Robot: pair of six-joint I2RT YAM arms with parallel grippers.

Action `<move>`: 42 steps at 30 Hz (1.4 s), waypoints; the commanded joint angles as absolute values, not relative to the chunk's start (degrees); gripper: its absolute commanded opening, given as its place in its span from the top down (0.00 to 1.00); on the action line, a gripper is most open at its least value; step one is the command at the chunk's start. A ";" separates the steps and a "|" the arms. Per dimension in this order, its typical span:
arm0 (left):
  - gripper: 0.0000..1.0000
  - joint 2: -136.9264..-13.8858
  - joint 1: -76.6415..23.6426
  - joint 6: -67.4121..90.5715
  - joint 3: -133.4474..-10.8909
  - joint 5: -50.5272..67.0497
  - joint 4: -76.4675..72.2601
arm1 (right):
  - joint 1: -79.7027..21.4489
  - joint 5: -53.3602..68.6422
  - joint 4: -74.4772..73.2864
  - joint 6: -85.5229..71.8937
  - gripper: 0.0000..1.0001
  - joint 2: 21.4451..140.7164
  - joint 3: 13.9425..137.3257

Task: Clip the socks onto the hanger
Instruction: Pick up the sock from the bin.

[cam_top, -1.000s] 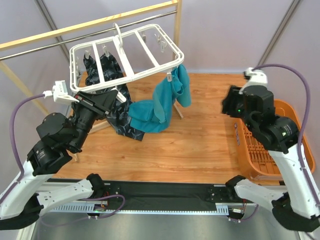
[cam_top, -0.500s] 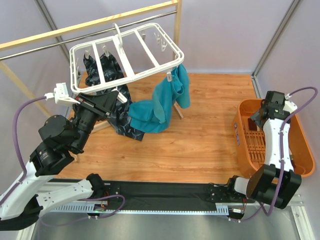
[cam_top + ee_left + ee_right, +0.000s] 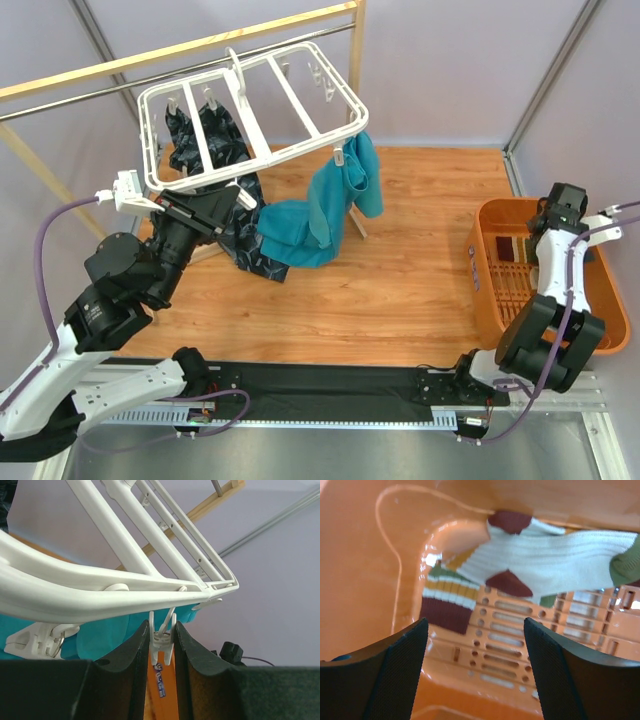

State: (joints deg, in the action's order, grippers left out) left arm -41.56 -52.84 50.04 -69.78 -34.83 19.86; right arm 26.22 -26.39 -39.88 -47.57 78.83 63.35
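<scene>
The white hanger [image 3: 250,110] hangs from the rail at the back left, with small clips dangling from its bars. My left gripper [image 3: 236,197] sits just under its near edge. In the left wrist view the left gripper [image 3: 162,640] is shut on a white clip [image 3: 162,645] below the hanger's frame [image 3: 100,600]. The socks [image 3: 515,248] lie in the orange basket [image 3: 480,290] at the right. My right gripper [image 3: 553,215] is down inside the basket, open and empty [image 3: 475,630]. Just beyond it lie a cream sock with maroon patches [image 3: 555,555] and a striped sock [image 3: 450,600].
A teal cloth [image 3: 320,210] and a dark navy patterned cloth [image 3: 225,140] hang from the hanger. The wooden rack with its metal rail [image 3: 180,50] stands behind. The basket's walls surround the right gripper. Wooden tabletop [image 3: 400,260] lies between the arms.
My right arm has swung right and down from above the table into the orange basket. My left gripper has stayed at the hanger's near edge, shifting only slightly.
</scene>
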 commanded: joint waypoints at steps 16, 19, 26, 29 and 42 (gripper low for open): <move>1.00 -42.19 -53.09 49.04 -71.10 -33.93 20.39 | 27.60 -31.29 -37.53 -67.50 0.20 89.90 67.93; 1.00 -42.27 -53.09 49.04 -70.84 -34.01 19.78 | 27.69 -31.46 -36.39 -67.67 0.21 91.76 66.89; 1.00 -42.36 -53.09 48.87 -71.02 -33.66 19.78 | 27.69 -31.20 -32.87 -66.53 0.29 95.00 66.18; 1.00 -42.71 -53.09 48.87 -71.19 -33.22 19.78 | 27.60 -32.08 -32.61 -65.74 0.41 95.71 66.36; 1.00 -42.80 -53.09 48.78 -70.93 -32.52 19.60 | 27.34 -32.00 -30.23 -59.69 0.99 96.24 65.13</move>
